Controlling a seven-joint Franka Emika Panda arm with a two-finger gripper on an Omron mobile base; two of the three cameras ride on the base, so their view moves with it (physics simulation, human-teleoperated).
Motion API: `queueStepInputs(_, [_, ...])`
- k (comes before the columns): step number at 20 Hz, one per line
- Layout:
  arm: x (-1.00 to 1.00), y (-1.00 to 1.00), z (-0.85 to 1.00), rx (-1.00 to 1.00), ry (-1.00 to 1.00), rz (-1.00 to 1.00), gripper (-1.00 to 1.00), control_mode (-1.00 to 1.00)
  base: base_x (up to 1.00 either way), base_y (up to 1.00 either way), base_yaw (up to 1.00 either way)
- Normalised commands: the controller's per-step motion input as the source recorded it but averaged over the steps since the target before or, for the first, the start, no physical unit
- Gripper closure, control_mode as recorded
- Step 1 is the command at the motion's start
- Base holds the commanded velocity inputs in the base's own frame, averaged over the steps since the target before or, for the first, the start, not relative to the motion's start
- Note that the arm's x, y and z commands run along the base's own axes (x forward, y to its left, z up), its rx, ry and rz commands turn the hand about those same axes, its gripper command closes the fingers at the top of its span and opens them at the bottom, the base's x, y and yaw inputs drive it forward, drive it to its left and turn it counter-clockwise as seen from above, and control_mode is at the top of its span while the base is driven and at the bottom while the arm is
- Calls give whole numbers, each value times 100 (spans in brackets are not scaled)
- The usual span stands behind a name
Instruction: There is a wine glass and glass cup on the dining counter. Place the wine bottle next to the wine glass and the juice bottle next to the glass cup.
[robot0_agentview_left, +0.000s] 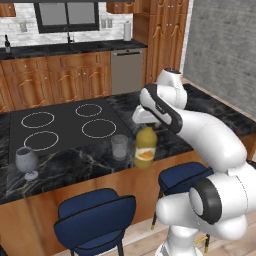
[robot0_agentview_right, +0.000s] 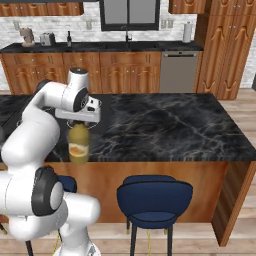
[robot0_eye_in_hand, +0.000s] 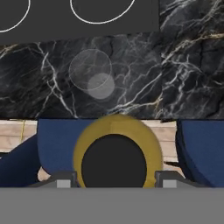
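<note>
My gripper (robot0_agentview_left: 145, 124) is shut on the juice bottle (robot0_agentview_left: 145, 148), a stubby yellow-orange bottle with a black cap, and holds it upright at the front edge of the dining counter (robot0_agentview_left: 75, 161). In the hand view the bottle's cap (robot0_eye_in_hand: 113, 162) sits between my fingertips (robot0_eye_in_hand: 64, 182), over the stools just off the counter's edge. The glass cup (robot0_agentview_left: 119, 146) stands on the marble just left of the bottle, also seen from above (robot0_eye_in_hand: 92, 72). The wine glass (robot0_agentview_left: 27, 161) stands far left near the front edge. The slim dark wine bottle (robot0_agentview_right: 69, 38) stands on the back counter.
Blue stools (robot0_agentview_left: 95, 220) (robot0_agentview_right: 155, 195) stand along the dining counter's front. White cooktop rings (robot0_agentview_left: 89, 111) mark the island behind the cup. The back wall holds wooden cabinets, a dishwasher (robot0_agentview_right: 178, 71) and a toaster (robot0_agentview_right: 47, 39).
</note>
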Motion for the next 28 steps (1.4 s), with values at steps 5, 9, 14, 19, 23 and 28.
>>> queueStepInputs(5, [47, -5, -8, 0, -2, 8, 100, -100, 0, 0, 0])
queueStepInputs(9, [46, -1, -7, 0, -1, 5, 100, -100, 0, 0, 0])
queueStepInputs(14, [38, -1, -11, 0, -3, 5, 100, -100, 0, 0, 0])
queueStepInputs(19, [42, -2, -5, 0, 0, 1, 100, -100, 0, 0, 0])
queueStepInputs(23, [35, -4, -8, -6, -4, 3, 100, -100, 0, 0, 0])
queueStepInputs(28, [34, 0, -13, -9, -4, 6, 100, -100, 0, 0, 0])
